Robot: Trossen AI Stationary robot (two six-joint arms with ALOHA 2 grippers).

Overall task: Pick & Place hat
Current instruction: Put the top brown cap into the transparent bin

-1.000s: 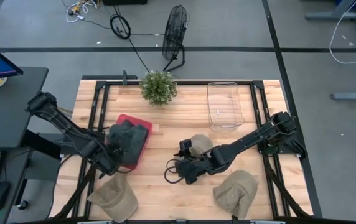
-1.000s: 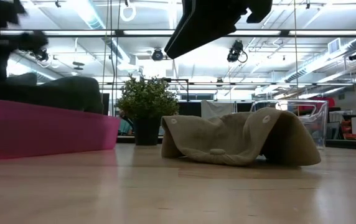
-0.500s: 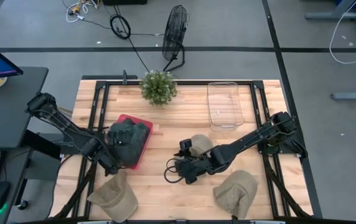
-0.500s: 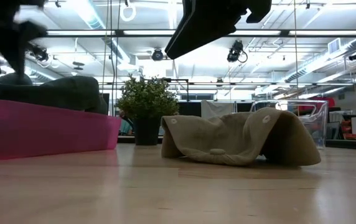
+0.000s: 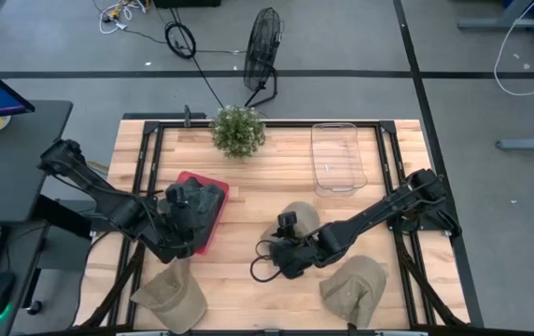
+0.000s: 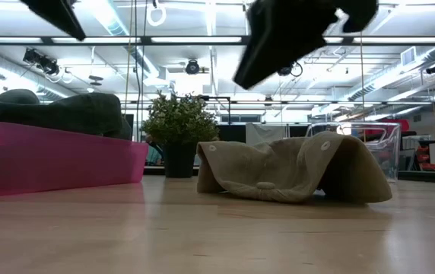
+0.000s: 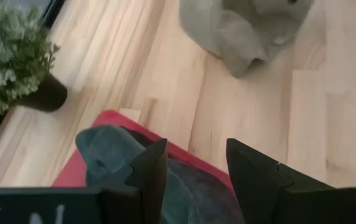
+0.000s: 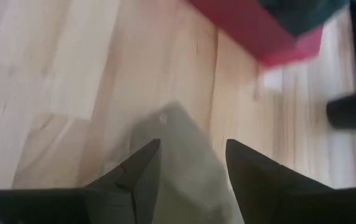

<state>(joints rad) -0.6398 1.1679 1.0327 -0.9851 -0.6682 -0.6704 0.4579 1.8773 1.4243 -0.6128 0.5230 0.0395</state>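
A dark grey hat (image 5: 190, 202) lies in the red tray (image 5: 213, 230) at the table's left, rising above the rim (image 6: 58, 114). My left gripper (image 7: 196, 149) hangs open just above it, touching nothing. A tan hat (image 6: 293, 169) lies crumpled on the wood mid-table (image 5: 302, 215). My right gripper (image 8: 192, 152) hovers open above its near-left side (image 6: 278, 53), with the hat (image 8: 178, 162) showing beyond its fingers.
Two more tan hats lie near the front edge, one at the left (image 5: 172, 291) and one at the right (image 5: 356, 285). A potted plant (image 5: 237, 129) and a clear bin (image 5: 337, 154) stand along the far edge. Bare wood lies between the tray and the middle hat.
My left gripper has opened and let go of the dark grey hat, then risen clear; the hat stays in the red tray. My right gripper has shifted a little toward the table's right, over the middle tan hat, staying open.
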